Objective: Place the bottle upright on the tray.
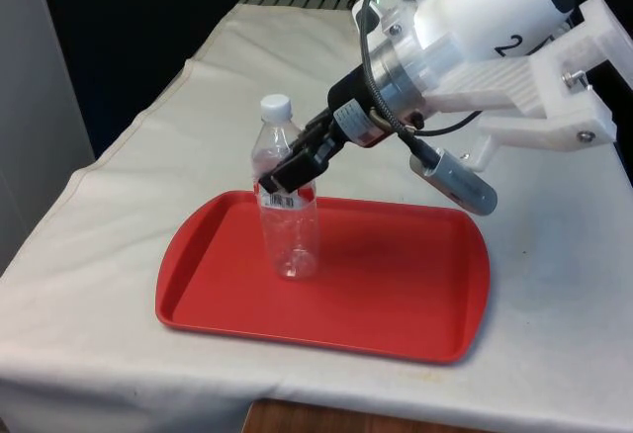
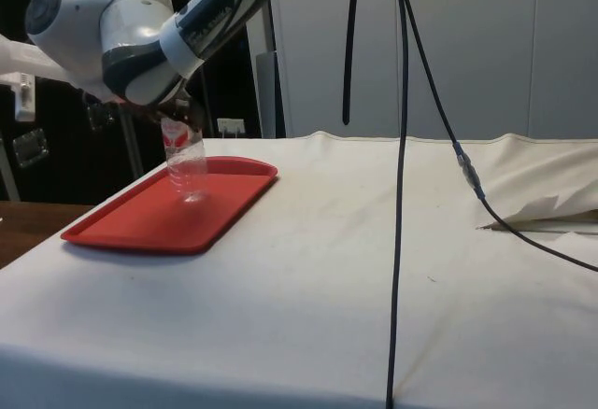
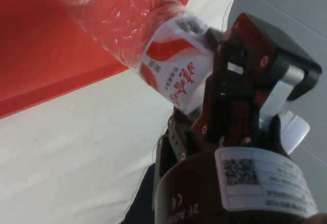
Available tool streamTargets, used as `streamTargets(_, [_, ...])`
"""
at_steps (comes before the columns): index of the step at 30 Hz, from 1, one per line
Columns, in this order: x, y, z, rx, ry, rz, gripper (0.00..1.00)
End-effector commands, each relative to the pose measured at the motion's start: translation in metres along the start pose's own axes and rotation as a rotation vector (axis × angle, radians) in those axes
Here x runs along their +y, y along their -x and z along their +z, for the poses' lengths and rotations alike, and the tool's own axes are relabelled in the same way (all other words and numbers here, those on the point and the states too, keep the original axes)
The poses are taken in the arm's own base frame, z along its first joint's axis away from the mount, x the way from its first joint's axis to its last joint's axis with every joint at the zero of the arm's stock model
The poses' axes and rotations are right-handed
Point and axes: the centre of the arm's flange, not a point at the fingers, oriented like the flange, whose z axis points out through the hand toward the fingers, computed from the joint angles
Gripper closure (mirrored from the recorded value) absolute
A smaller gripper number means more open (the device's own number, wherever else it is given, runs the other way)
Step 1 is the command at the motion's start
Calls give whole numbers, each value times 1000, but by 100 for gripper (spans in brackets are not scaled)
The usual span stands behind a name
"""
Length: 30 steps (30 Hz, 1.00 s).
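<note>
Black and two-fingered, the tool (image 1: 289, 174) is clamped on a clear plastic water bottle (image 1: 287, 206) at its red-and-white label, one finger on each side of the bottle's upper body. The bottle stands upright with its base on the red tray (image 1: 396, 295), towards the front view's left part of the tray, and its white cap (image 1: 276, 106) points up above the fingers. In the side view the bottle (image 2: 187, 162) stands on the tray (image 2: 140, 227) under the white arm (image 2: 140, 35). The wrist view shows the label (image 3: 173, 70) pressed between the fingers (image 3: 225, 96), with the clear ribbed body reaching over the tray (image 3: 41, 55). The tray lies flat on the white-clothed tabletop (image 1: 554, 285), near the edge closest to the front camera.
</note>
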Motion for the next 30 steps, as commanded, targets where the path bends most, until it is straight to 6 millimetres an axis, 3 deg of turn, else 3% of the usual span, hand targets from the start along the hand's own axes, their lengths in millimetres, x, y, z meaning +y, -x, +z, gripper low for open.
streamTargets(1, [-1,1,1,-4,2,0,56])
streamTargets(2, [-1,1,1,-4,2,-1,43])
streamTargets(4, [0,1,0,1,-1,-1,29])
streamTargets(5, [-1,1,1,-3,2,-1,29])
streamTargets(9, [-2,2,1,-3,2,-1,3])
streamTargets(10, [-2,2,1,-3,2,-1,0])
streamTargets(24, [0,2,-1,7,2,-2,0])
streamTargets(30, [-2,-7,-10,13,13,14,0])
